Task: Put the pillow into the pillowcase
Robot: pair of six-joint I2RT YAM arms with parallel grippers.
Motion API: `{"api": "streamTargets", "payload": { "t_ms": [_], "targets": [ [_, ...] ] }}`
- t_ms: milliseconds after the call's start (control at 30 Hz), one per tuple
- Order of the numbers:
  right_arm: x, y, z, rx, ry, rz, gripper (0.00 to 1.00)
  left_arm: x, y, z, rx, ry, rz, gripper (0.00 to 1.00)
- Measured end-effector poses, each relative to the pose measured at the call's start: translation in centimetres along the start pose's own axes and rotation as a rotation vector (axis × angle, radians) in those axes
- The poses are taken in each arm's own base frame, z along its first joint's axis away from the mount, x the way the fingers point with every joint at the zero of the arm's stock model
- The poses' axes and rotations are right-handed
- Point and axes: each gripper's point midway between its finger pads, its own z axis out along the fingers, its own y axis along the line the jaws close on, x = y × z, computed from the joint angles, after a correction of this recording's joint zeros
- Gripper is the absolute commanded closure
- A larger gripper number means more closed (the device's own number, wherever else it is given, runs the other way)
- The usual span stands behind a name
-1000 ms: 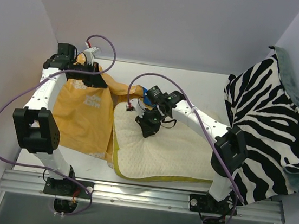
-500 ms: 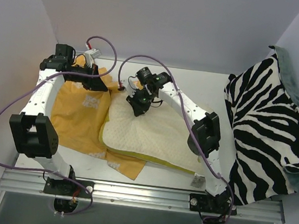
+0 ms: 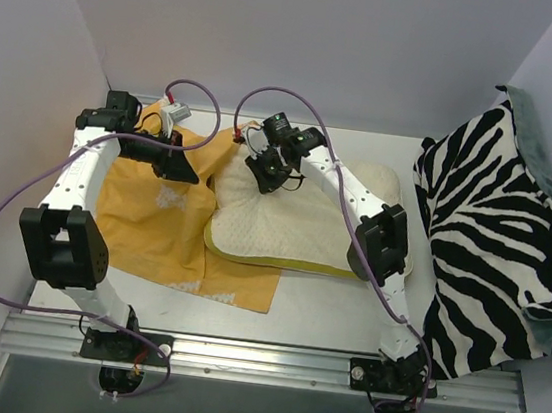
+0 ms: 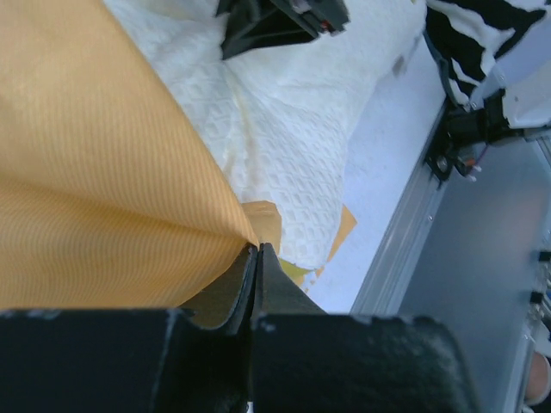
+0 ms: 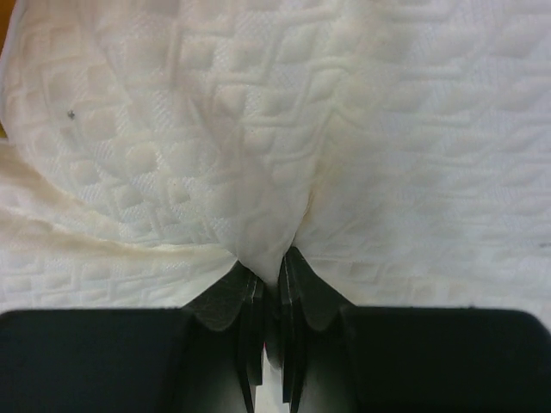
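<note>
Top view, compared with half a second earlier: the right pincer (image 3: 265,173) is now sitting slightly farther toward the back wall. The pillow (image 3: 294,224) is lying farther back with it, its near yellow-green edge having drawn away from the front of the counter (image 3: 344,306). The pillow's right end is bunching into a hump near the back. More of the pillowcase (image 3: 148,226) is showing along the near side, where its right corner is lying flat on the counter. The left pincer (image 3: 173,164) is standing a little nearer than its former place. The zebra-striped blanket (image 3: 494,233) is lying where it was, at the right.

Left wrist view: the left pincer (image 4: 256,249) is pressing together on a fold of the pillowcase (image 4: 95,172), holding a taut orange sheet up. The pillow (image 4: 284,112) is lying just beyond that sheet, with orange cloth peeking out beneath its edge. Whether the pillow's end is inside the opening cannot be told.

Right wrist view: the right pincer (image 5: 275,262) is pinching a raised pleat of the pillow's (image 5: 258,129) quilted cover. The cloth is fanning out from the fingertips.

Overall, the pillow is resting at mid-counter, its left end overlapping the pillowcase and lying between the two pincers.
</note>
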Motion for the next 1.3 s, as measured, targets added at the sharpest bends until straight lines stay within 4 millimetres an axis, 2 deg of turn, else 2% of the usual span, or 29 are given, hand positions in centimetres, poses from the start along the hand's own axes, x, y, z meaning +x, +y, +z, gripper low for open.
{"api": "streamTargets", "payload": {
  "t_ms": [133,267,500,633,767,1067,1200,1267,1300],
  "targets": [
    [-0.9,0.1,1.8,0.081,-0.015,0.046,1.0,1.0,-0.6,0.5,0.077,0.042,-0.011,1.0],
    [-1.1,0.0,3.1,0.155,-0.019,0.136,1.0,0.3,-0.5,0.9,0.131,0.032,0.059,1.0],
    [-1.5,-1.8,2.7,0.243,-0.06,0.362,1.0,-0.1,-1.1,1.2,0.172,0.01,0.129,1.0],
    [-1.8,-2.8,1.6,0.27,-0.093,0.476,1.0,-0.2,-1.9,1.5,0.188,0.012,0.162,1.0],
    [-2.5,-3.4,0.6,0.313,-0.132,0.545,1.0,-0.3,-3.3,1.9,0.208,0.022,0.2,1.0],
    [-2.6,-4.5,1.2,0.399,-0.172,0.591,1.0,0.4,-4.6,3.4,0.233,0.077,0.251,1.0],
    [-2.1,-4.7,2.2,0.4,-0.176,0.582,1.0,0.9,-3.7,3.1,0.186,0.089,0.173,1.0],
    [-1.9,-4.7,2.8,0.394,-0.178,0.58,1.0,1.5,-1.9,2.6,0.099,0.081,0.114,0.99],
    [-1.8,-4.7,3.0,0.39,-0.182,0.581,1.0,1.7,-0.9,2.4,0.048,0.075,0.094,0.93]
  ]
}}
